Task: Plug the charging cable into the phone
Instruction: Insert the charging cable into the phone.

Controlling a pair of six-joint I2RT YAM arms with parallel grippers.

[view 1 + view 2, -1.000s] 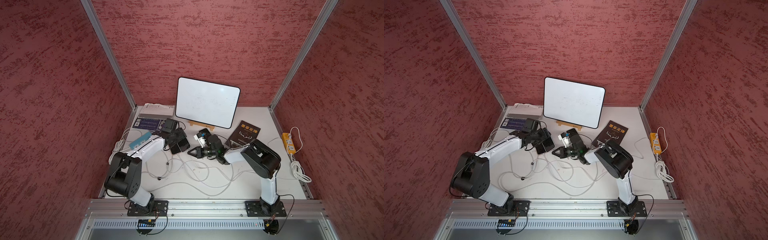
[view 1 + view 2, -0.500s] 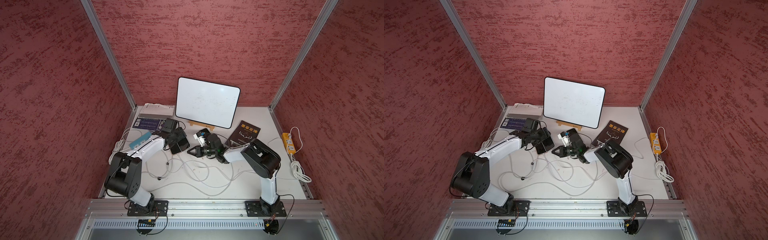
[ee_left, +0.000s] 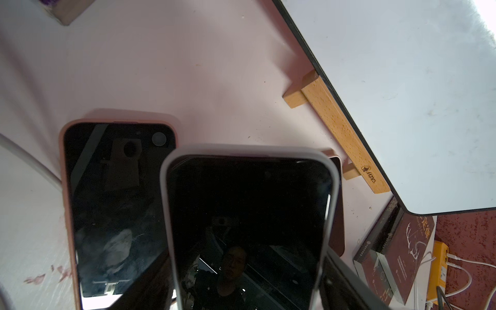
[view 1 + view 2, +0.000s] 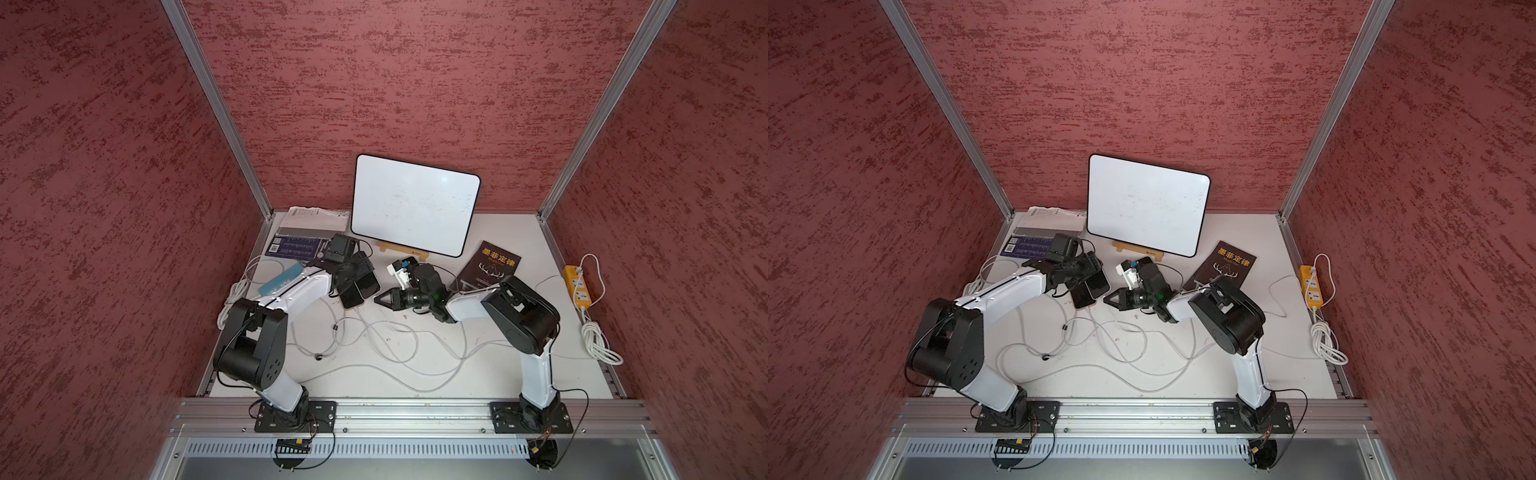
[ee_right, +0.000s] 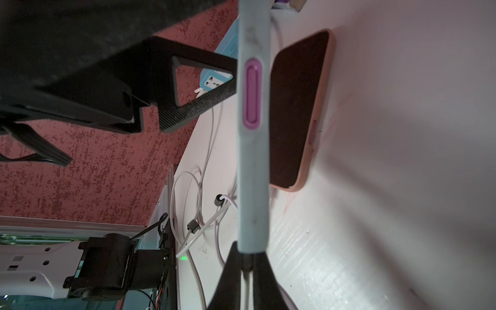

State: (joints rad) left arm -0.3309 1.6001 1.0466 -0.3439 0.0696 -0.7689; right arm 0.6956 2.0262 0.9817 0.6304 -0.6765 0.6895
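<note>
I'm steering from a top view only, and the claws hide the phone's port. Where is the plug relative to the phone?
Observer: In the right wrist view, the right claw pinches the white cable. Its dark plug is butted against the bottom end of the grey-cased phone. I cannot tell whether it is seated.
Operator: Is that phone lying flat?
Observer: No. The left claw grips it by its long edges and holds it off the table.
Operator: What is under it?
Observer: The left wrist view shows a pink-cased phone flat on the table beside and beneath it. A second pink case peeks out on its other side.
</note>
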